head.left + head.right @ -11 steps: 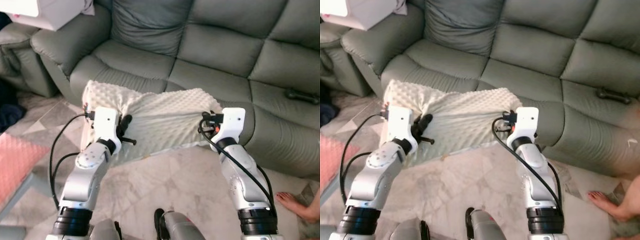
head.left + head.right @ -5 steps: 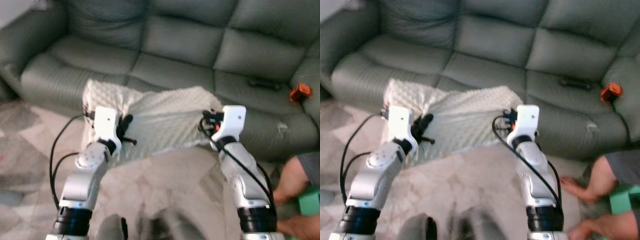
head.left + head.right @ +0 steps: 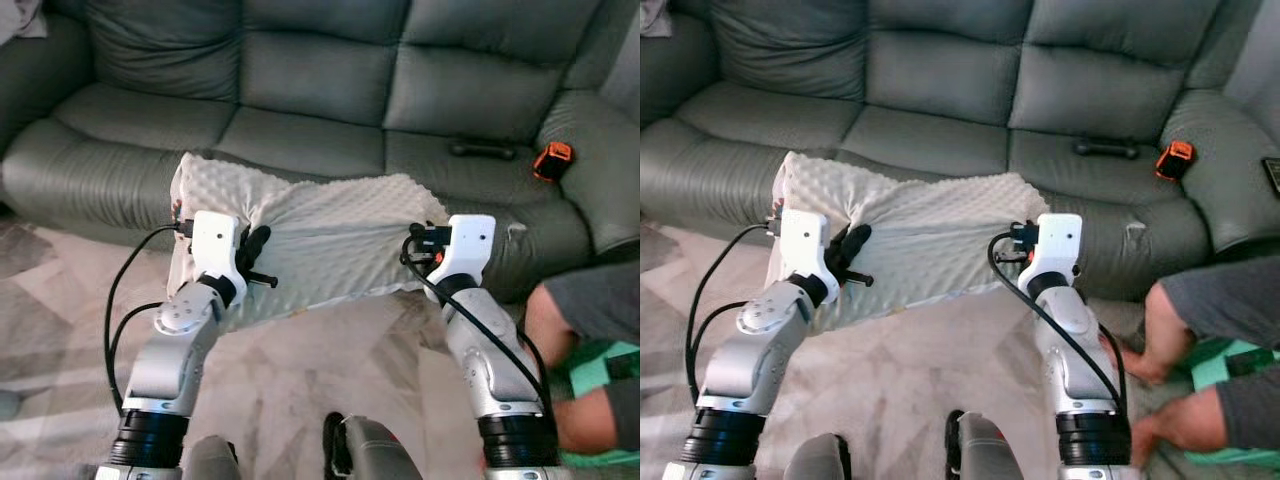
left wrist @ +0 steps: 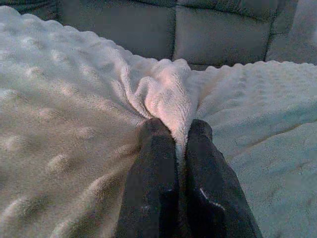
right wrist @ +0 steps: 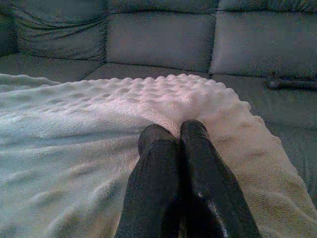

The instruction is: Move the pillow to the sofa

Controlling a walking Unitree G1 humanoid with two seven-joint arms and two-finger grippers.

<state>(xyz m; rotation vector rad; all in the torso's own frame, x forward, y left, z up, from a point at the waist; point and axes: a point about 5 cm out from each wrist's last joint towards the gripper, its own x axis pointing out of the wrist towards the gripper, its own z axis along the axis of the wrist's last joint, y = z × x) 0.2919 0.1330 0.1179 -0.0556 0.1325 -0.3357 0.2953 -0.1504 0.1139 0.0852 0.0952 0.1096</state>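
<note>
Our left claw [image 4: 179, 144] and right claw [image 5: 176, 136] each pinch the bumpy white pillow [image 3: 320, 235], held before the sofa [image 3: 320, 80].

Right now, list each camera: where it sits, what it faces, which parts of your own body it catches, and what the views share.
Left eye and right eye views: head, looking down at the sofa; both silver arms, a person.
Left wrist view: along the left pincer, shut on a fold of the pillow.
Right wrist view: along the right pincer, shut on the pillow's edge.
Shared: all views show the pillow and sofa.
</note>
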